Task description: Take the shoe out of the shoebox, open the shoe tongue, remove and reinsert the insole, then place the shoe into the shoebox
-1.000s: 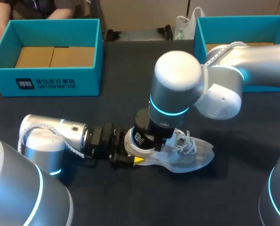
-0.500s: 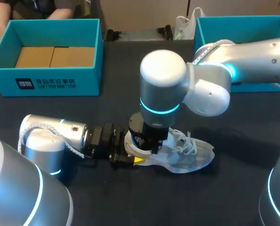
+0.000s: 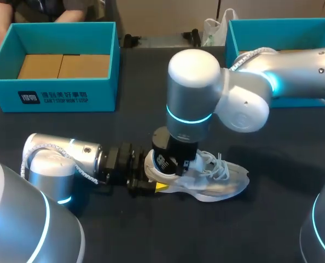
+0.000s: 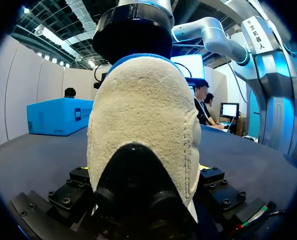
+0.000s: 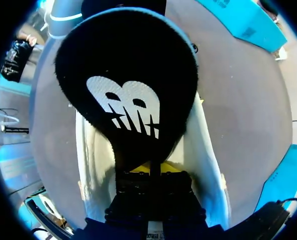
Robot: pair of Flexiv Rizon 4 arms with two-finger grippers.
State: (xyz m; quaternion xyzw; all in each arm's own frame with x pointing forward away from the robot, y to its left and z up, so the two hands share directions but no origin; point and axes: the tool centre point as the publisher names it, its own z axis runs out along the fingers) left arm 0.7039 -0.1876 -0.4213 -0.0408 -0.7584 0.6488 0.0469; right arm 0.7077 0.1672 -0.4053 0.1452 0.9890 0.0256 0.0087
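Observation:
A white mesh shoe [image 3: 217,178] with loose white laces lies on its sole on the dark table, toe to the right. My left gripper [image 3: 151,183] comes in low from the left, its wide-set fingers on either side of the heel [image 4: 143,125], which fills the left wrist view. My right gripper [image 3: 176,159] hangs straight down over the shoe's opening. It is shut on the narrow middle of the black insole [image 5: 128,95] with its white logo. The insole stands up out of the shoe [image 5: 96,155], whose white inner walls show around it.
A teal shoebox [image 3: 64,90] with brown cardboard inside stands at the back left. A second teal box [image 3: 233,44] is at the back right, partly behind my right arm. A white plastic bag [image 3: 214,30] lies between them at the far edge.
My right gripper's fingers have closed on the insole inside the shoe opening, and the right arm's wrist has swung a little to the left. The left arm and the shoe have stayed still.

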